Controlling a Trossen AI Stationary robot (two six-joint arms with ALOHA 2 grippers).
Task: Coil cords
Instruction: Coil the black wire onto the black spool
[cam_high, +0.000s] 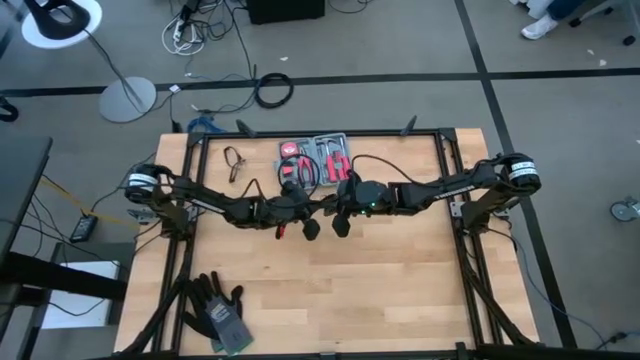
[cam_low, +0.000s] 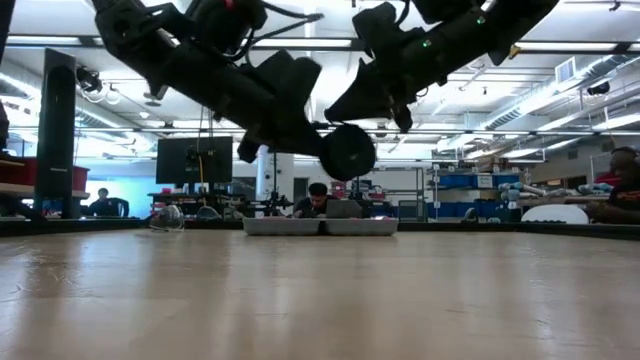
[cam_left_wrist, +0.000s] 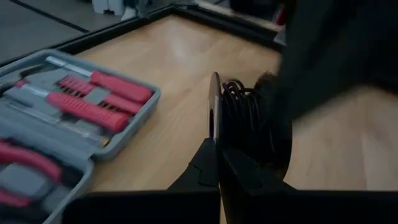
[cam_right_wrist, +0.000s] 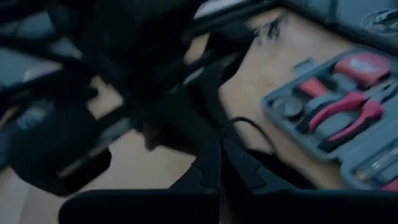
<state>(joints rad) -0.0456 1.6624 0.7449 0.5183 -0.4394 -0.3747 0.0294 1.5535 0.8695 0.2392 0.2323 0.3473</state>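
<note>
Above the middle of the worktop (cam_high: 330, 290), the left hand (cam_left_wrist: 217, 155) is pinched on the puck-like disc (cam_left_wrist: 216, 112) with thin black wire (cam_left_wrist: 242, 118) wound beside it; the right hand (cam_right_wrist: 219, 163) is closed just beside. The wire looks light, limp and tangle-prone, so the stiff disc seems the surer hold. Beyond lies the open red tool kit (cam_high: 315, 158).

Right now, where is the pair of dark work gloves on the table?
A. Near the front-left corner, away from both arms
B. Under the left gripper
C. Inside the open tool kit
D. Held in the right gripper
A: the high view shows the gloves lying near the table's front-left corner, well clear of the left gripper and right gripper meeting mid-table beside the tool kit.
</note>
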